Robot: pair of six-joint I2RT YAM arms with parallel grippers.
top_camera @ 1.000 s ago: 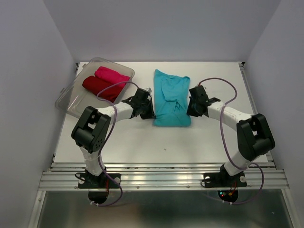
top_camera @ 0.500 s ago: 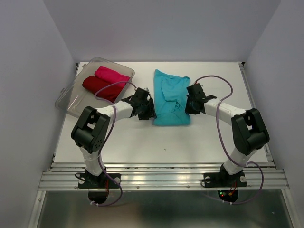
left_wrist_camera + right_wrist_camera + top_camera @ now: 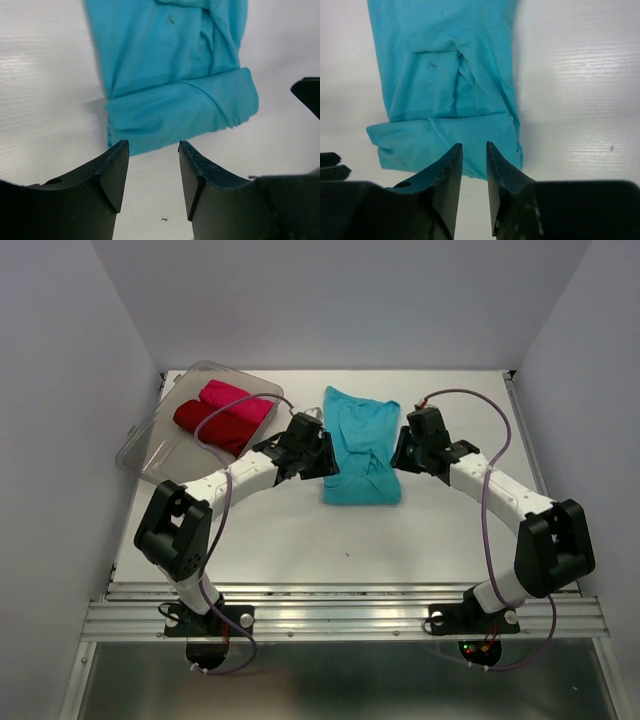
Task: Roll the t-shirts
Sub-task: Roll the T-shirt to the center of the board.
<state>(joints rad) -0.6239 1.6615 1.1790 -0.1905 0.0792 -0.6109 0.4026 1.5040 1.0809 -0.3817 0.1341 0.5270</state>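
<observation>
Letting go on both sides: the left gripper point(image 3: 152, 150) and the right gripper point(image 3: 474, 150), clamped tight a second ago at the lower corners of the turquoise t-shirt point(image 3: 360, 452), have both parted their fingers and now grasp nothing, the left spread wider than the right. In the overhead view they have also slid up the frame, away from the shirt's bottom edge, and now flank its middle, one at its left edge, one at its right. The shirt itself hasn't budged: it lies in the centre of the table point(image 3: 300, 540), long and narrow, and both wrist views show a doubled-over band across its near end, just past the fingertips. That reads as the first turn of the roll laid down and released, so a fresh grip on that band looks like the way to carry on. The dark red t-shirt point(image 3: 205, 420) and the pink t-shirt point(image 3: 238, 398) lie bundled in the clear tub point(image 3: 150, 445) at upper left
</observation>
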